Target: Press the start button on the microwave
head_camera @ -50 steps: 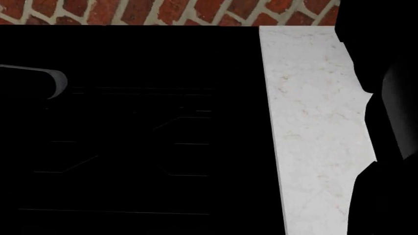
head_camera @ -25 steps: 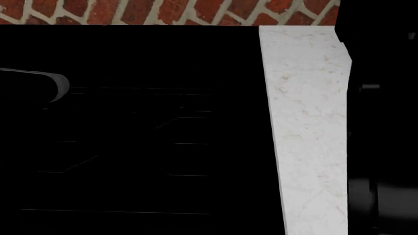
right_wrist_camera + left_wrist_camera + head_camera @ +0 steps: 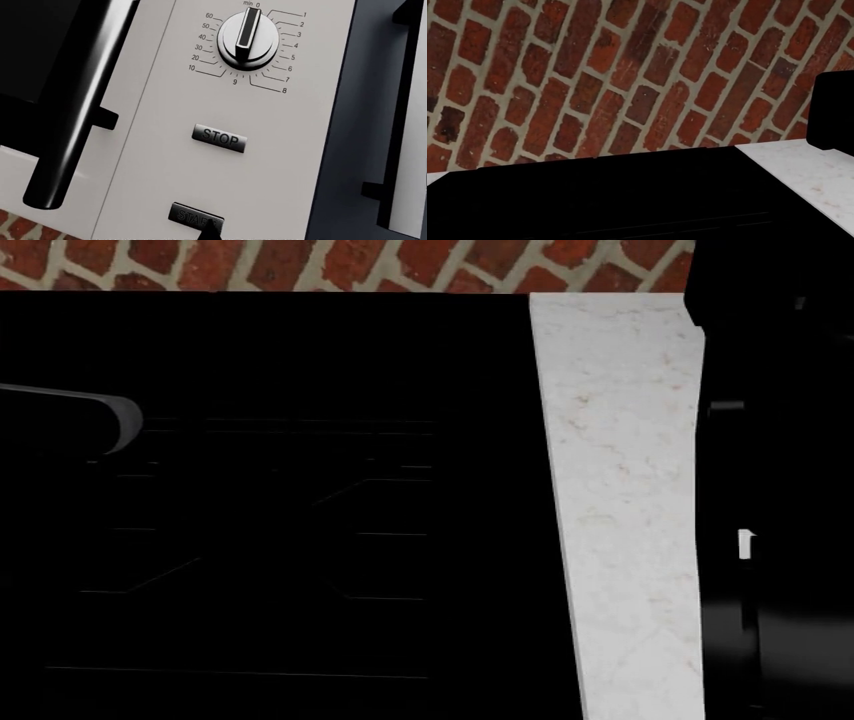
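Observation:
The microwave's pale control panel [image 3: 167, 150] fills the right wrist view. It bears a timer dial [image 3: 249, 36], a dark STOP button [image 3: 219, 138] and a dark START button [image 3: 187, 216]. My right gripper [image 3: 212, 232] shows only as one dark pointed tip, jaws together, lying over the right end of the START button. Its arm is a dark shape at the right edge of the head view [image 3: 781, 540]. My left gripper's jaws show in no view.
A black door handle [image 3: 73, 115] runs beside the panel. Below me are a black cooktop [image 3: 267, 520], a white marble counter [image 3: 621, 490] and a red brick wall [image 3: 334, 260]. A black box [image 3: 835, 110] stands on the counter [image 3: 807, 170].
In the head view the right arm's dark shape has shifted and now covers the right edge in a straight band. The grey part at the left has dropped slightly.

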You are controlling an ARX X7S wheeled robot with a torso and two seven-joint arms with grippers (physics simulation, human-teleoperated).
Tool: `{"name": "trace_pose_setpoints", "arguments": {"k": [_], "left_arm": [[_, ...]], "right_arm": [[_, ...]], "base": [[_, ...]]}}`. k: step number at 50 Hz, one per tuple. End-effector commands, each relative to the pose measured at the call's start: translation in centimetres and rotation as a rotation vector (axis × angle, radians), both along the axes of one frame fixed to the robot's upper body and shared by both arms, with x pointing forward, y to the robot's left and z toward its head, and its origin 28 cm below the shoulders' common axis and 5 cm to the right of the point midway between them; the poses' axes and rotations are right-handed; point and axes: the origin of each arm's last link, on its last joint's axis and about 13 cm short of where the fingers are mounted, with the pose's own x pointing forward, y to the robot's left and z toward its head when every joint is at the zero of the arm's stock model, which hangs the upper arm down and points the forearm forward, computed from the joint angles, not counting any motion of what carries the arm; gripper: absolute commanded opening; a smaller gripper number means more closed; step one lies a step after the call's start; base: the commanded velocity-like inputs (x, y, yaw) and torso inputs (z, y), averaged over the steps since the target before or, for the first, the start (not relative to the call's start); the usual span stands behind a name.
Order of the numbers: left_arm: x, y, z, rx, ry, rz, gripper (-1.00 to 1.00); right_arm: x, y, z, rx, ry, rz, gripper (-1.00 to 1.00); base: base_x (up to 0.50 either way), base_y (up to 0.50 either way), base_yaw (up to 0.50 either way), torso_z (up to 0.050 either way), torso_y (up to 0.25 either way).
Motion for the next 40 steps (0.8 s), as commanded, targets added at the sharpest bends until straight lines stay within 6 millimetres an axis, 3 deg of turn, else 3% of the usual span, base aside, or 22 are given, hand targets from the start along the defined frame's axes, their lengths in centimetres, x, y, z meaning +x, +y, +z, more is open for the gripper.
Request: {"name": "trace_pose_setpoints", "arguments": {"k": [1,18,40], "left_arm": [[-0.1,0.1,0.0,0.000,0.001,0.005,1.00],[-0.1,0.2,-0.4,0.002,0.008,0.001,1.00],[-0.4,0.3,-0.5,0.000,0.012,0.005,1.00]], "right_arm": [[1.1,0.1,-0.5,-0.001,0.034,0.014,-1.00],[2.8,0.4,0.2,-0.036,0.039,0.002,-1.00],[4.8,0.3,-0.4,-0.057,0.100,-0.036,-1.00]], "base": [[0.00,0.00,0.00,0.000,0.000],[0.00,0.00,0.00,0.000,0.000],[0.00,0.00,0.00,0.000,0.000]]}}
